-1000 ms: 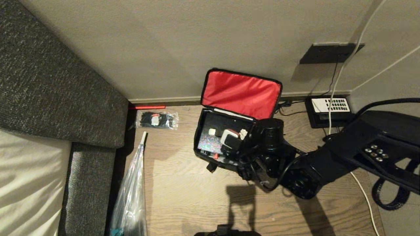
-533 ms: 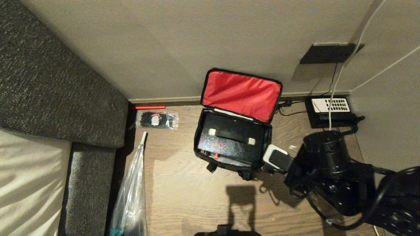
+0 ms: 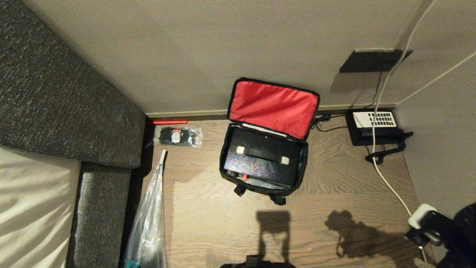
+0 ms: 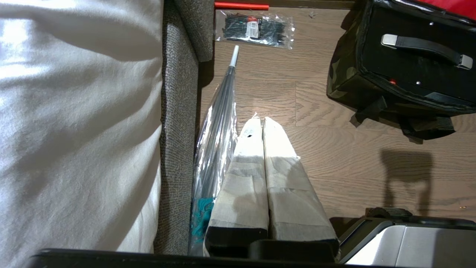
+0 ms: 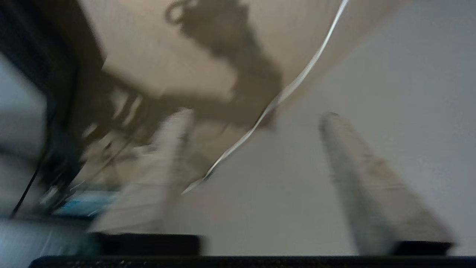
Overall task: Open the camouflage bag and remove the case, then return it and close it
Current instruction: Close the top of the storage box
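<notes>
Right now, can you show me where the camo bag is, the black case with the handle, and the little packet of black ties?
camouflage bag (image 3: 273,104): head view, on its open red-lined lid.
case (image 3: 256,163): head view, on its black top, inside the bag.
packet of black ties (image 3: 177,136): head view, on its middle, on the floor.

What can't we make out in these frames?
- Right hand: cut off at the head view's corner; right wrist view smeared by motion, but the fingers show apart.
- Case: sides hidden by the camouflage bag.
- Telephone keys: too small to read, head view.
</notes>
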{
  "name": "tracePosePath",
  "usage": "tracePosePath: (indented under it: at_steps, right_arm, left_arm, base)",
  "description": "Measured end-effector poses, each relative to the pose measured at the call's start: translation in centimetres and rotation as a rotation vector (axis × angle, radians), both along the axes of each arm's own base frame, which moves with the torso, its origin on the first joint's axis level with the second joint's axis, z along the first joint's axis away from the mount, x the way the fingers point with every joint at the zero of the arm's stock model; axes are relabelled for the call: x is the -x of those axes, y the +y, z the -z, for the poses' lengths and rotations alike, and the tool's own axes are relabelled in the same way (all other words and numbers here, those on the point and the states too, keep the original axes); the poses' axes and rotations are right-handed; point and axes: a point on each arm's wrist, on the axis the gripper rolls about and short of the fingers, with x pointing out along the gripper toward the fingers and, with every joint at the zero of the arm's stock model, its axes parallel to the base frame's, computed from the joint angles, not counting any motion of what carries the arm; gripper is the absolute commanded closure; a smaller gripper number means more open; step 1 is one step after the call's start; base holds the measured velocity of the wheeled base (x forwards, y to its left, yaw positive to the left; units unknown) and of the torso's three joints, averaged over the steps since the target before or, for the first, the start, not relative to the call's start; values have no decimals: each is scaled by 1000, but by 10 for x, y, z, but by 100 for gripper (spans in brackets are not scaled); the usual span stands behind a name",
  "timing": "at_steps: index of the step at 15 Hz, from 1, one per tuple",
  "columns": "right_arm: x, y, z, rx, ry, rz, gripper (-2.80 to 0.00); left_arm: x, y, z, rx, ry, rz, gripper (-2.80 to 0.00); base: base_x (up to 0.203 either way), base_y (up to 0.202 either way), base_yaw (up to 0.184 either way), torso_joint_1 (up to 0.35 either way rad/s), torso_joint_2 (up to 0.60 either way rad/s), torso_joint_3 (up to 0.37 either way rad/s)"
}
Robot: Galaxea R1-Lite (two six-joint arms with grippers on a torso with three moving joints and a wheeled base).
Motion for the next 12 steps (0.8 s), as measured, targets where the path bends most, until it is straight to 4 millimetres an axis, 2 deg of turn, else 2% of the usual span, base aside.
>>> tracePosePath:
  at_steps: [3,6,10,12]
  right_arm:
    - [38,-33,-2,-83,52,122,0]
    - [68,-50,-1,-222,-22,177,0]
    - [104,-61,11,-356,-221,312,0]
    - [110,-60,24,-503,-340,339,0]
  left_arm:
    - [0,0,0,0,0,0,0]
    - [0,0,0,0,0,0,0]
    - [0,0,0,0,0,0,0]
    - [0,0,0,0,0,0,0]
  base:
    - [0,0,0,0,0,0]
    - [0,0,0,0,0,0]
    - [0,0,0,0,0,0]
    - [0,0,0,0,0,0]
